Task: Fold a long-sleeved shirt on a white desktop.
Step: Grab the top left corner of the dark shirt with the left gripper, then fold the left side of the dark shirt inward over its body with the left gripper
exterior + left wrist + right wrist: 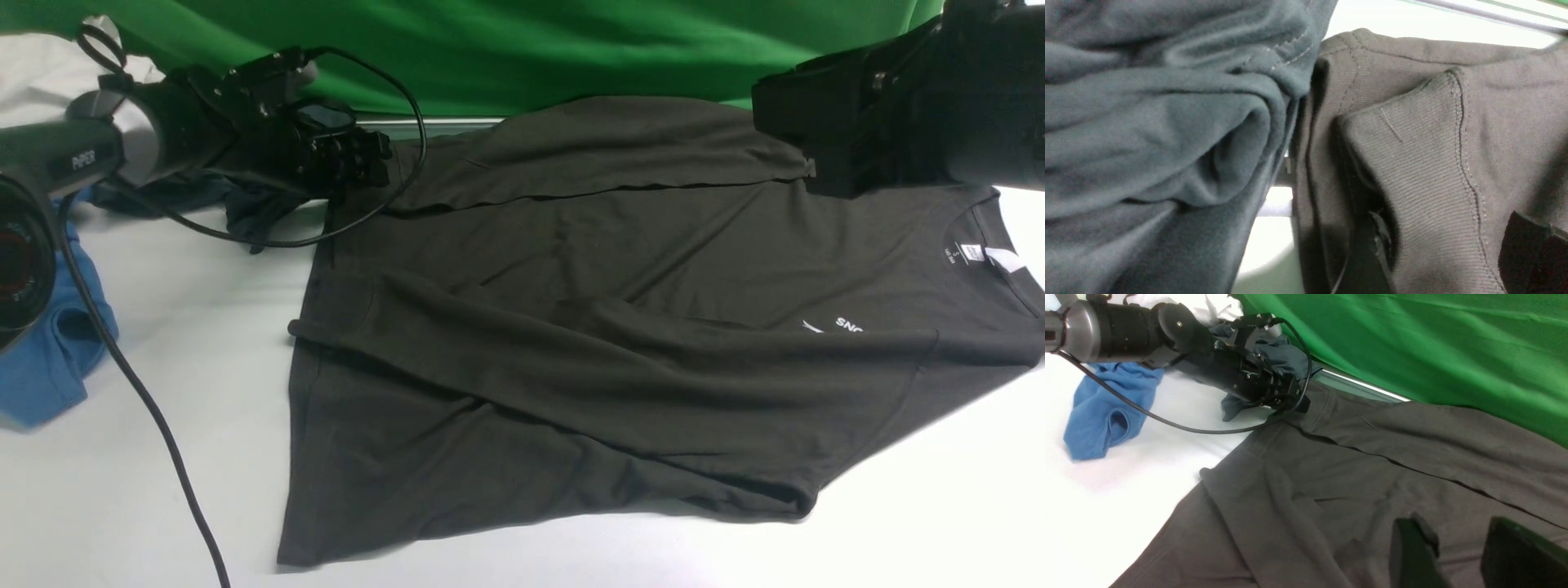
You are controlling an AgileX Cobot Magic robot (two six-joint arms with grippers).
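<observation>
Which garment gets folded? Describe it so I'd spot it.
On the broad white desktop, the large blackish-olive knit shirt lies spread across the middle. Unlike the crumpled blue shirt and smaller teal-grey garment at its left, it bears white chest lettering.

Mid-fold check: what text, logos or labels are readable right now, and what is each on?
"PiPER": on the left arm, grey link.
"SNC": white chest lettering on the long-sleeved shirt, beside a small white logo mark; the rest is hidden by a fold.
Neck label: print too small to read.
Wrist views: no text.
</observation>
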